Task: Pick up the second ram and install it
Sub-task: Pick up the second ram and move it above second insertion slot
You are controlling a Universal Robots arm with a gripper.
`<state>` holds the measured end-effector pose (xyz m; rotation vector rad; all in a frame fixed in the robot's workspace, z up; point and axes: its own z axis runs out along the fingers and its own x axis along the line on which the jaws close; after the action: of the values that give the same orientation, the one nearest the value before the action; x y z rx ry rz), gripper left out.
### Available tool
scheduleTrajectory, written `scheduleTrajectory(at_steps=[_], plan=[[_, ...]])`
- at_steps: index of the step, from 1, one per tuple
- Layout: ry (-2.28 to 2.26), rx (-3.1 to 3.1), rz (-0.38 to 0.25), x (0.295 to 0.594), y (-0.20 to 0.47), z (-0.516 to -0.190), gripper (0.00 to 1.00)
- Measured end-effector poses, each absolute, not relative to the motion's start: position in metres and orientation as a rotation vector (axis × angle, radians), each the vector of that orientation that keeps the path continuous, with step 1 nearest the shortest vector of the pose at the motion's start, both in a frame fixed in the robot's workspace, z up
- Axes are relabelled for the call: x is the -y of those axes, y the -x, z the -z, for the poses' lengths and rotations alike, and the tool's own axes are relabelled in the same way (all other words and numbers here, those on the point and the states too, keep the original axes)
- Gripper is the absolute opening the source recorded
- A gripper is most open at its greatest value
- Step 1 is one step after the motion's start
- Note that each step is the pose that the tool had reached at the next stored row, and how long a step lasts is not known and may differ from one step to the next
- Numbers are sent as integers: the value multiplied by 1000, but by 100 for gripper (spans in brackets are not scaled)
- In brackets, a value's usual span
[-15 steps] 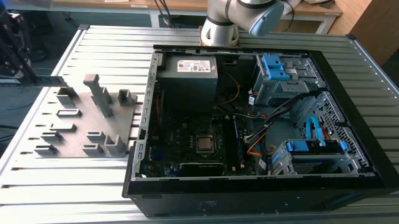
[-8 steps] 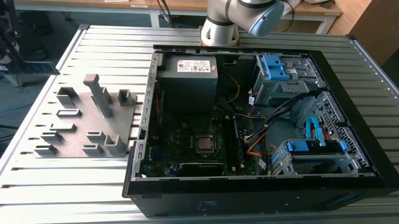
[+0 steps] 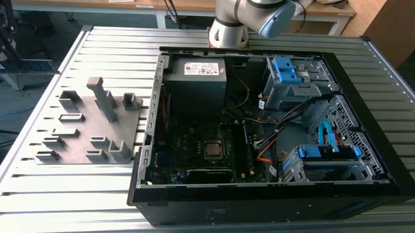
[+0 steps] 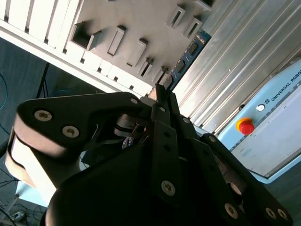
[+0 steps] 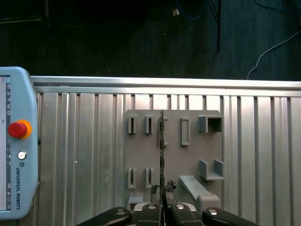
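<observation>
Gripper (image 5: 162, 200) on the room's one robot arm (image 3: 246, 19) is pinching the second ram (image 5: 161, 150) between its two closed fingers. The single stick is showing edge-on as a thin dark line in the first wrist view, running across the grey fixture plate (image 5: 188, 160). Whether it is touching the plate or hanging clear of it, I cannot tell.

In the second wrist view the gripper (image 4: 160, 96) is gripping the ram (image 4: 188, 55) near its middle. Its blue-green face, with small black chips, is reaching out past the fingertips.

On the plate the first wrist view is showing:
- four small slotted holders (image 5: 131, 125) in two pairs
- one longer slot (image 5: 185, 131)
- two open brackets (image 5: 210, 123)
- one long block (image 5: 193, 186)

The ram is lining up just beside the inner holder of each pair.

One teach pendant (image 5: 16, 155) with one red button (image 5: 17, 129) is lying on the slatted table (image 5: 263, 155), well apart from the plate.

In the exterior view one open computer case (image 3: 363, 121) is sitting on the table (image 3: 77, 194), just beside the fixture plate (image 3: 87, 128) on the exterior view's right. Inside it are lying one motherboard (image 3: 188, 141) with one CPU socket (image 3: 213, 149), one power supply (image 3: 194, 82) and two blue drive caddies (image 3: 285, 70).
</observation>
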<state>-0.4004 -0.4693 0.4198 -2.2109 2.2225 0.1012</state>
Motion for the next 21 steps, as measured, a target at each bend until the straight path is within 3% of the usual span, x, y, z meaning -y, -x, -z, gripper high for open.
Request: scheduleTrajectory(at_steps=[21], plan=[[2213, -2225, -106, 469, 313, -419, 14]])
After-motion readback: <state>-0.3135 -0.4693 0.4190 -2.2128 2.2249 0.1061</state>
